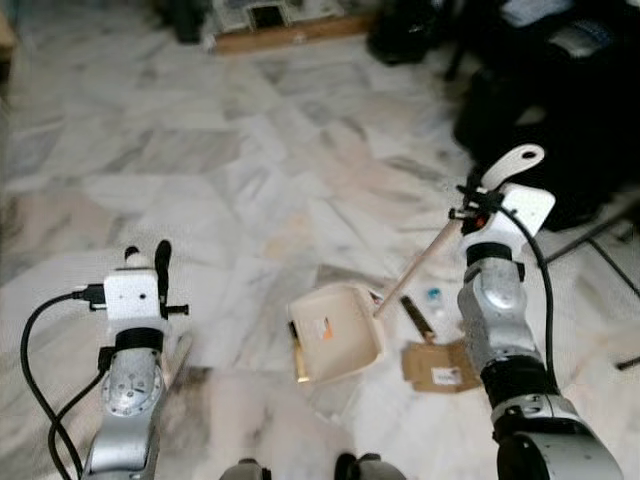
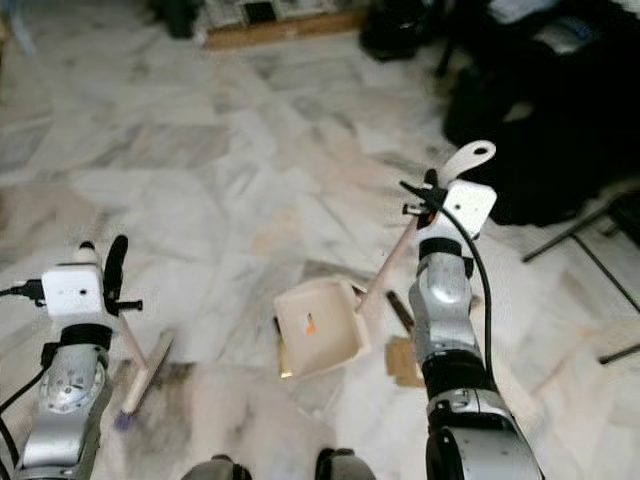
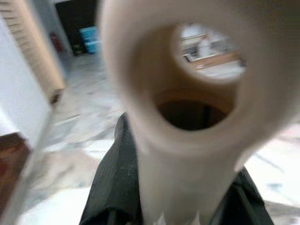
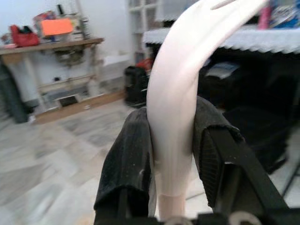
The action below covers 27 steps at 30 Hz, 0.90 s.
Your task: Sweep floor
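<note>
Marble floor [image 1: 250, 150], pale with grey veining, dark furniture along the far side on the robot's right; a wooden board against the far wall.

Right gripper [image 4: 171, 154] has both black fingers clamped on the pale handle of the dustpan [image 1: 335, 333]; handle runs down and toward the robot's left to the cream pan, which sits on the floor just ahead of the feet, mouth tilted up; something small and orange lies inside it.

Left gripper [image 2: 113, 275] holds the broom [image 2: 147, 372] by its handle top; wrist view shows the hang-hole end right at the lens with a black finger [image 3: 117, 183] against the shaft; brush head rests on the floor on a dark smudge beside the left arm.

Debris just right of the pan: torn cardboard piece [image 1: 437, 365], a dark strip [image 1: 417, 317], a small bluish item [image 1: 433, 296]; a flat gold wrapper lies at the pan's left edge.

Risks as I judge them: broom and litter are on opposite sides of the pan, so a sweep across could knock the pan or push litter under its lip; pan looks tipped, contents could spill back out; long handles held near their ends may twist in the fingers; cardboard may skate over the marble rather than load.
</note>
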Tool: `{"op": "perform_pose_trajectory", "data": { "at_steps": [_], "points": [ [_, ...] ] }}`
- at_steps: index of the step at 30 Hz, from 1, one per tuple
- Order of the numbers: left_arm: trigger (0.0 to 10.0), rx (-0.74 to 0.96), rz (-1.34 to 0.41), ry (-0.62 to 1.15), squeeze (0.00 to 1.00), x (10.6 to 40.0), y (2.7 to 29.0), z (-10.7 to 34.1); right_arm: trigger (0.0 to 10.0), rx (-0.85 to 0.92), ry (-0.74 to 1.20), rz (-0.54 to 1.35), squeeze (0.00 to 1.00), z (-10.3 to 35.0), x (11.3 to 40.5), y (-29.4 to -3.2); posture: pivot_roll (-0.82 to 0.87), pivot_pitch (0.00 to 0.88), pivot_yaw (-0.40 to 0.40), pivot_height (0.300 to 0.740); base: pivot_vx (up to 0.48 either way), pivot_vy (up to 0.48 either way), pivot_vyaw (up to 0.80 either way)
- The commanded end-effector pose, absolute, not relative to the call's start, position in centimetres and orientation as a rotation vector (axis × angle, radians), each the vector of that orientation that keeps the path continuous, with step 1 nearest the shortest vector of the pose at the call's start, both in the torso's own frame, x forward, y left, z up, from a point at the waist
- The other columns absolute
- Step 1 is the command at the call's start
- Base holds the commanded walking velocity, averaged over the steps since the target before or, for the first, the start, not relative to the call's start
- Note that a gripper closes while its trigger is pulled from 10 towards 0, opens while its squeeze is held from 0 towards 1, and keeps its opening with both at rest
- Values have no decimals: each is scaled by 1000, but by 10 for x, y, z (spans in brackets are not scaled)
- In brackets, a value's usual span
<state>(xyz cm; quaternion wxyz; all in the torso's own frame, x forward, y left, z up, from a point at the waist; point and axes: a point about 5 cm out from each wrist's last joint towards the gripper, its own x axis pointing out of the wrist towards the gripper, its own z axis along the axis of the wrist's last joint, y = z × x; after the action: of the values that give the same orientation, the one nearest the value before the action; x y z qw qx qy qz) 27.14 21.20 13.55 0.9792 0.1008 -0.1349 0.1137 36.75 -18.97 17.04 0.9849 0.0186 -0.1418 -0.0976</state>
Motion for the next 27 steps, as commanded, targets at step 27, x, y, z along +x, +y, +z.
{"op": "perform_pose_trajectory", "data": {
  "at_steps": [27],
  "points": [
    [10000,221,242,-322,0,270,212,141,10000,-8,-357,-68,0,183,367,-172,9,151,-37,740,0,-162,-97]
  ]
}}
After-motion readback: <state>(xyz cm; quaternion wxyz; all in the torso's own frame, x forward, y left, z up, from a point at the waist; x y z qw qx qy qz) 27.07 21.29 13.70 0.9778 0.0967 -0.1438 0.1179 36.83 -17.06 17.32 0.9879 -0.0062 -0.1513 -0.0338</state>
